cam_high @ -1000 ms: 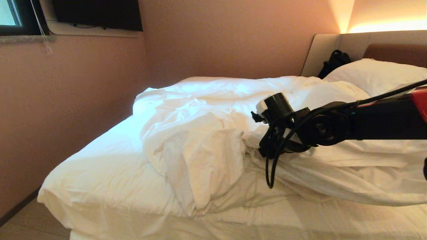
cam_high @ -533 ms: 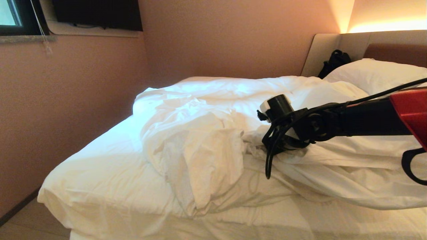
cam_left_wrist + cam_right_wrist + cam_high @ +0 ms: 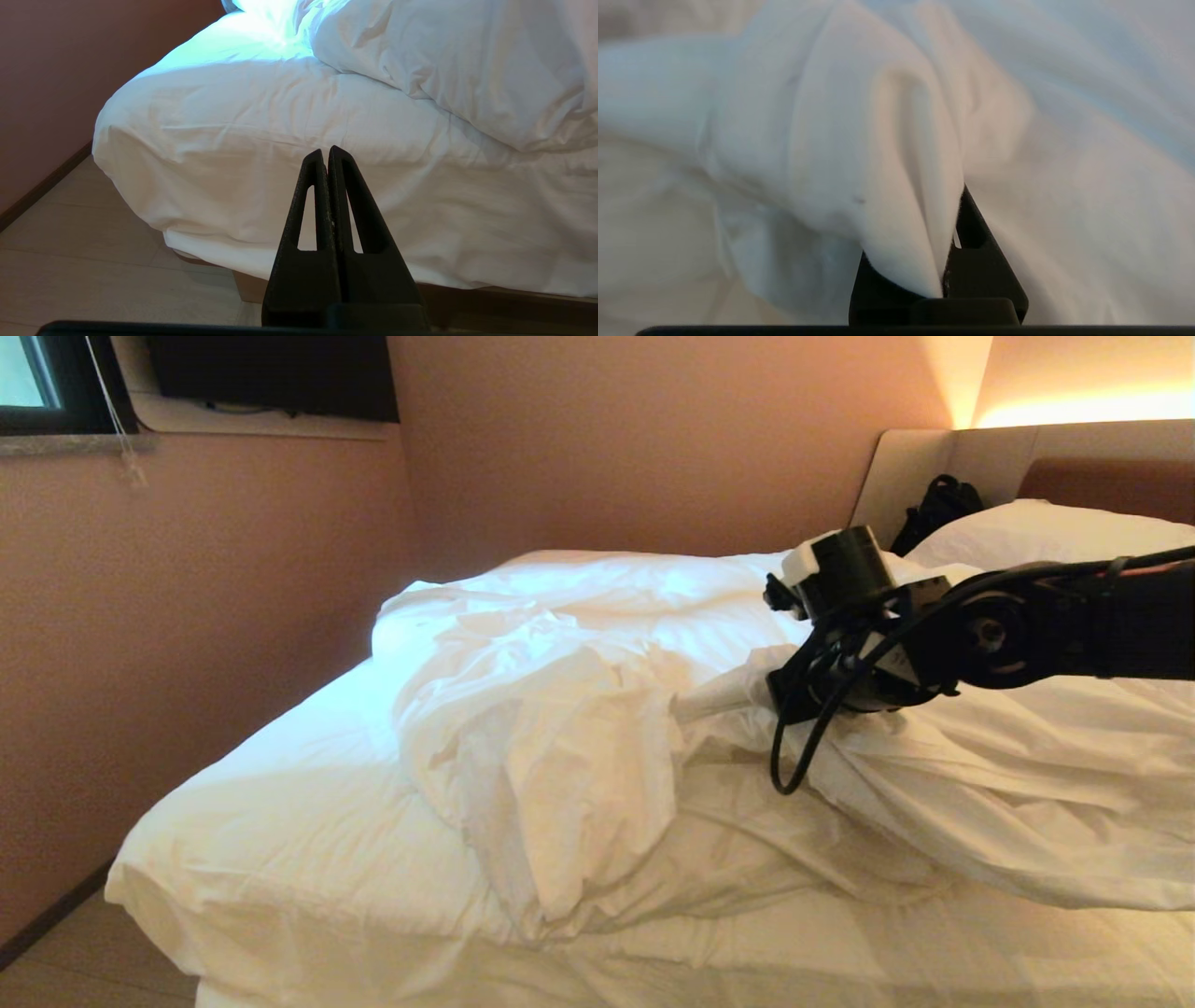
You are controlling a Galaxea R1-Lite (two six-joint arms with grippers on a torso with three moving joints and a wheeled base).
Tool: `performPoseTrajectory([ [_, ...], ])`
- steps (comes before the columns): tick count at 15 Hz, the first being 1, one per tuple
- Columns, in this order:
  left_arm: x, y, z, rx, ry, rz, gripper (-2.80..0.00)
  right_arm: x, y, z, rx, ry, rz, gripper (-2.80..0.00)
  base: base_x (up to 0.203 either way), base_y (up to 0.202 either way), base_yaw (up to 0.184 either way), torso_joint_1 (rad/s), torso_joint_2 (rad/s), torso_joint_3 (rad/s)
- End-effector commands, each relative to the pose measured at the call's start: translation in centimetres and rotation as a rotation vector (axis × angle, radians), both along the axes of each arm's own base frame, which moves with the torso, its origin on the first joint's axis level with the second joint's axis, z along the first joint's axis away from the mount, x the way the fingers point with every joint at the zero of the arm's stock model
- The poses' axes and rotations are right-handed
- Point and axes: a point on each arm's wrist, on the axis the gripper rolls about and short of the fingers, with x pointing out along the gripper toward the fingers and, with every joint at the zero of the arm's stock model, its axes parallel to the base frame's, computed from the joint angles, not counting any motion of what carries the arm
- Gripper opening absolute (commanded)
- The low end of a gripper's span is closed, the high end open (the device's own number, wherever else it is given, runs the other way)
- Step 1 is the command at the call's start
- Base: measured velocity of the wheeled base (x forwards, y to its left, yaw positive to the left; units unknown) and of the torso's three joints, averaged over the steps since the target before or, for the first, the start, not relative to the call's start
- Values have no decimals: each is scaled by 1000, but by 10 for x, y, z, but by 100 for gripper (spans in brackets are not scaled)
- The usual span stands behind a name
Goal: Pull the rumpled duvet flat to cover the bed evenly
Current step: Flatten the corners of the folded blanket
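The right pincer (image 3: pixel 945 261) pinches a fold of the duvet (image 3: pixel 579 709) so it can pull it flat over the bed (image 3: pixel 280 859). The left pincer (image 3: pixel 328 156) waits closed by the bed's corner.

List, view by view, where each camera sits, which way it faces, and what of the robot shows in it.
Head view: on the robot's head, looking forward and down across the bed; the right arm reaches in, its right tool at the duvet.
Left wrist view: behind the shut left tool, beside the bed, facing its side over the floor.
Right wrist view: behind the right tool, shut on a duvet fold.
Shared: all three show the duvet.
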Motion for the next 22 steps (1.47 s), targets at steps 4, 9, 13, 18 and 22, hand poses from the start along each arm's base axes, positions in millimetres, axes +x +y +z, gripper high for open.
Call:
performPoseTrajectory([
  [4, 0, 0, 0, 0, 0, 0, -280, -43, -34, 65, 81, -161, -32, -280, 0, 0, 0, 0, 0, 0],
  [9, 0, 0, 0, 0, 0, 0, -280, -93, -83, 110, 125, -269, -115, -280, 0, 0, 0, 0, 0, 0],
  [13, 0, 0, 0, 0, 0, 0, -280, -155, -127, 125, 152, -343, -186, -280, 0, 0, 0, 0, 0, 0],
  [18, 0, 0, 0, 0, 0, 0, -280, -210, -145, 71, 113, -238, -192, -280, 0, 0, 0, 0, 0, 0],
  [22, 0, 0, 0, 0, 0, 0, -280, -234, -151, 11, 73, -94, -190, -280, 0, 0, 0, 0, 0, 0],
])
